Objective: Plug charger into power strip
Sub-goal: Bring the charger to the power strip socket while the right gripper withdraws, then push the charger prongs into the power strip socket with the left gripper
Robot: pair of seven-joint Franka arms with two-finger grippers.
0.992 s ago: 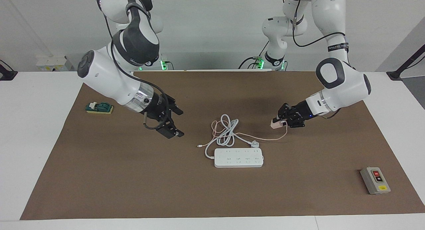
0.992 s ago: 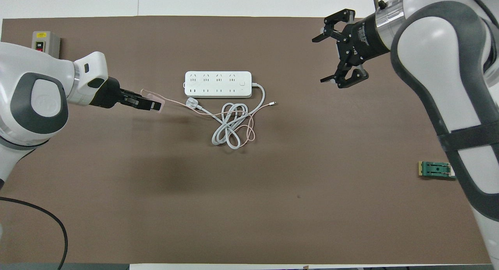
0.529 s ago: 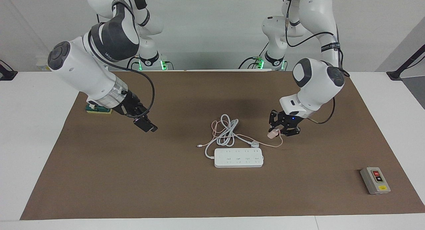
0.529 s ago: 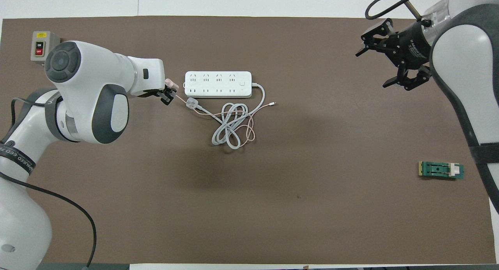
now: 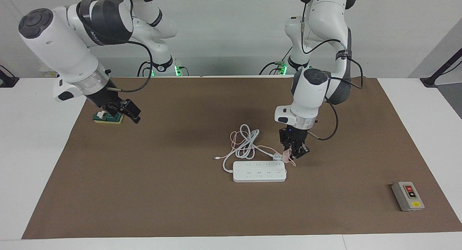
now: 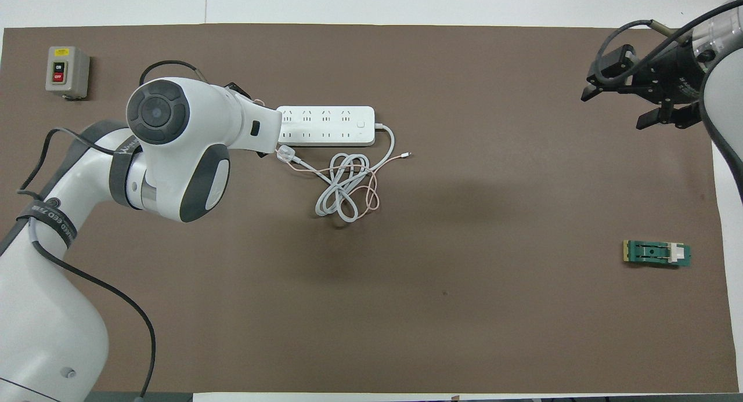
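My left gripper (image 5: 293, 154) points straight down, shut on the pale pink charger (image 5: 287, 156). It holds the charger just over the end of the white power strip (image 5: 259, 171) toward the left arm's end of the table. In the overhead view the left arm's wrist hides the gripper and the charger; the power strip (image 6: 325, 125) shows beside it. The thin pink cable (image 6: 372, 198) trails into the coiled white cord (image 5: 245, 141). My right gripper (image 5: 127, 113) is open and empty, up over the mat near the right arm's end; it also shows in the overhead view (image 6: 644, 97).
A white three-prong plug (image 5: 277, 156) lies next to the charger, touching the strip's edge. A grey box with red and black buttons (image 5: 408, 196) sits at the mat's corner. A green block on a yellow pad (image 5: 107, 117) lies toward the right arm's end of the mat.
My left gripper has swung in with the charger, turned downward and come over the strip's end. My right arm has drawn back toward its end of the table.
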